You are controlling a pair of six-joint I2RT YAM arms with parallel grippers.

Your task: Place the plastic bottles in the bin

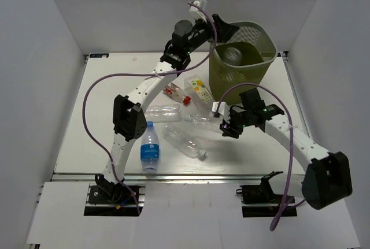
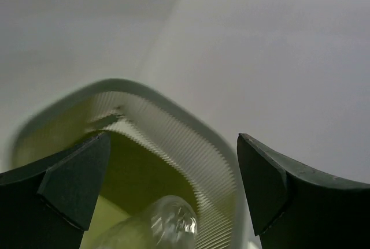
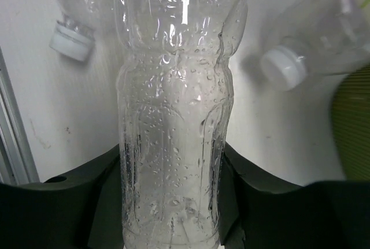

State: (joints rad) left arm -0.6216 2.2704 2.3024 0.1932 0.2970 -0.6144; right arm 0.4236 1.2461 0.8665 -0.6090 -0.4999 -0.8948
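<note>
**Top and wrist views, one moment of bottle clearing.**

- **Left arm:** Left gripper (image 1: 229, 30) raised over the near-left rim of the olive mesh bin (image 1: 263, 36). Fingers spread wide, nothing between them. One unlabelled bottle (image 1: 233, 54) already lying inside the bin, directly beneath.
- **Right arm:** Right gripper (image 1: 225, 129) low over the table (image 1: 87, 145), pressed in on both sides of a clear bottle (image 3: 173, 104). Pads touching the wall at the lower body. Cannot tell whether the bottle is resting on the surface or just lifted.
- **Left on the table, in front of the bin:**
  - blue-labelled bottle (image 1: 150, 148), nearest the arm bases
  - two further clear bottles (image 1: 184, 141), near the held one
  - orange-and-white bottle (image 1: 198, 87), just beside the bin wall
  - tiny red-labelled bottle (image 1: 176, 93), just left of the orange-and-white one
- **Handling, by judgement:**
  - Probably empty, hence very light.
  - Thin walls, springy rather than stiff, likely to buckle under a hard squeeze.
  - Smooth plastic, beaded with moisture, apt to slip or rotate in the pads.
  - Best taken across the moulded mid-body, where the ridges give purchase, with moderate pressure.
  - Tapered shoulder and cap best avoided.
</note>
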